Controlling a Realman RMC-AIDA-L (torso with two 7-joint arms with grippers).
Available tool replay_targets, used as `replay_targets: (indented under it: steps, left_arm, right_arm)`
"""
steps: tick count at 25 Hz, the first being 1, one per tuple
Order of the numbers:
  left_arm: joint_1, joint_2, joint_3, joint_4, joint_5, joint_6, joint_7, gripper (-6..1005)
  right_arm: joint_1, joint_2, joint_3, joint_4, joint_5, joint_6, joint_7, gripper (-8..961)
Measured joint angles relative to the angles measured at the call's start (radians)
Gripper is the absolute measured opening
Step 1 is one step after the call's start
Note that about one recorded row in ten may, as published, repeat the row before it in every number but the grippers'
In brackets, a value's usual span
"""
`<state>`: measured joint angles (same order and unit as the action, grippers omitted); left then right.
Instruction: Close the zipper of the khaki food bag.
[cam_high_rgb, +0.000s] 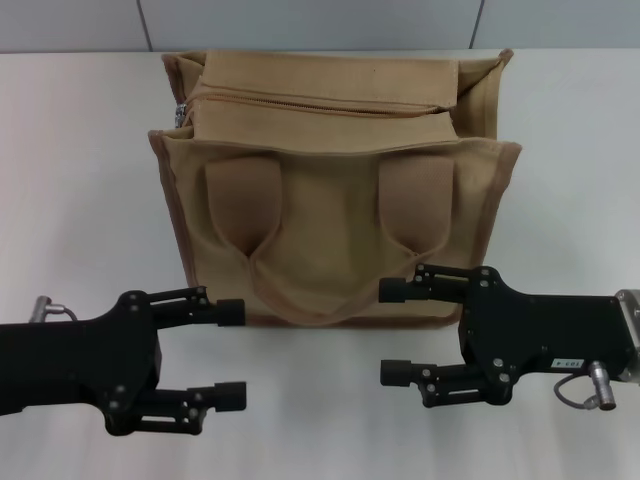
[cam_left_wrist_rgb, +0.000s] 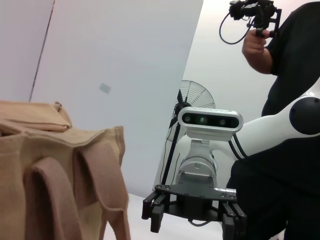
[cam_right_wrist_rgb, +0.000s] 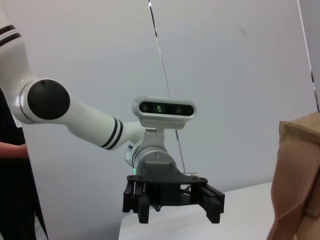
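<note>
In front of the khaki food bag (cam_high_rgb: 335, 190), both grippers are held spread and empty: left gripper (cam_high_rgb: 232, 354), right gripper (cam_high_rgb: 393, 331). The zipper (cam_high_rgb: 320, 100) pull at the bag's left end should be pinched squarely.

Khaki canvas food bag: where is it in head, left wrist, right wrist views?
Head: the boxy khaki canvas food bag stands at centre, beyond both grippers.
Left wrist: it fills the lower-left corner, handle straps showing.
Right wrist: only one corner at the right edge.
Shared landmark: the white table.
</note>
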<state>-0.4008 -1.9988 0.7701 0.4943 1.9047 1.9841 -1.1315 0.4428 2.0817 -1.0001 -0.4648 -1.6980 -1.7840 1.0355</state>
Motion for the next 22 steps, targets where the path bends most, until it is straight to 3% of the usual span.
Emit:
replay_targets:
  steps: [4,7,10,14,17,22]
  left_arm:
    - [0.012,0.011,-0.042,0.004,-0.002,0.002,0.001,762]
    - [0.035,0.029,-0.122,0.008,-0.003,0.005,0.002,756]
    - [0.067,0.056,-0.273,0.008,-0.004,0.005,0.022,749]
    - [0.099,0.066,-0.431,0.01,-0.005,-0.03,0.087,741]
    - [0.104,0.066,-0.48,0.01,-0.005,-0.075,0.121,735]
    - [0.089,0.07,-0.479,0.01,0.002,-0.102,0.13,724]
  right_arm:
    - [0.003,0.0,0.0,0.0,0.0,0.001,0.003,790]
    - [0.003,0.0,0.0,0.0,0.0,0.001,0.005,790]
    - [0.004,0.0,0.0,0.0,0.0,0.001,0.006,790]
    - [0.002,0.0,0.0,0.0,0.0,0.002,0.007,790]
    - [-0.001,0.0,0.007,0.0,0.0,-0.002,0.009,790]
    - [-0.006,-0.001,0.023,0.0,0.0,-0.008,0.012,789]
